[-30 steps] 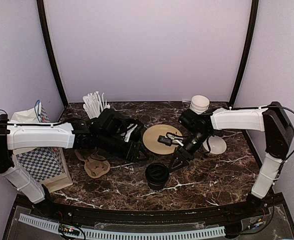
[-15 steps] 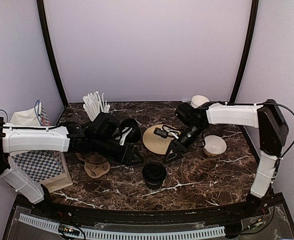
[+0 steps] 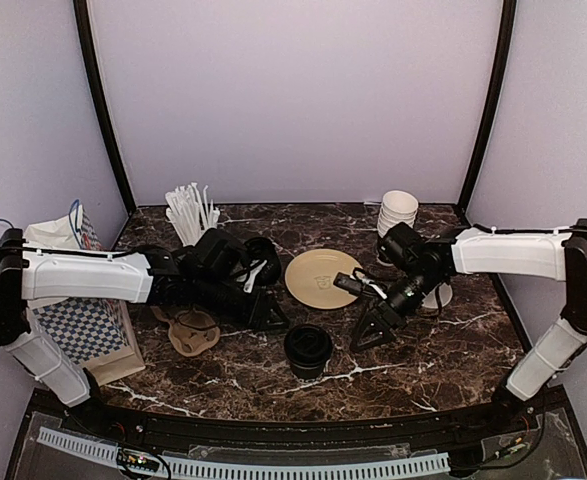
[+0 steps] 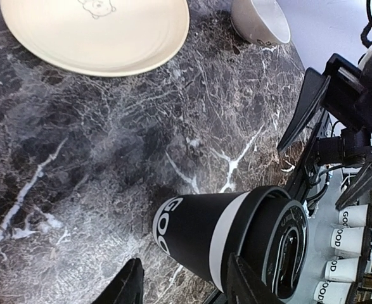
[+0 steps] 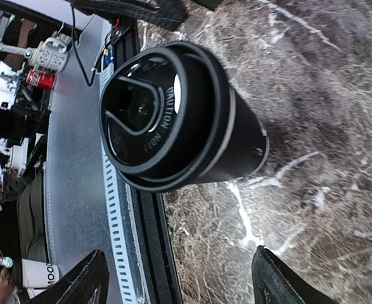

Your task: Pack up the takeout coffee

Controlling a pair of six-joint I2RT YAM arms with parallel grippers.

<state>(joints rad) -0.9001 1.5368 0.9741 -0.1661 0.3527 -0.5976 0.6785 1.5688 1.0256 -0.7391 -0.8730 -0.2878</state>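
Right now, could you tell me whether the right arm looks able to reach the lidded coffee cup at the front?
Probably yes: the right gripper hangs open beside the lidded coffee cup, with only bare marble tabletop between them and nothing blocking its wrist view.

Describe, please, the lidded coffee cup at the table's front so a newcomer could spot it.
Find the tan plate at the middle of the dark marble table. Just nearer the arm bases, between the left gripper and right gripper, stands the coffee cup. It is black with a round black lid, unlike the pale plate and white bowls.
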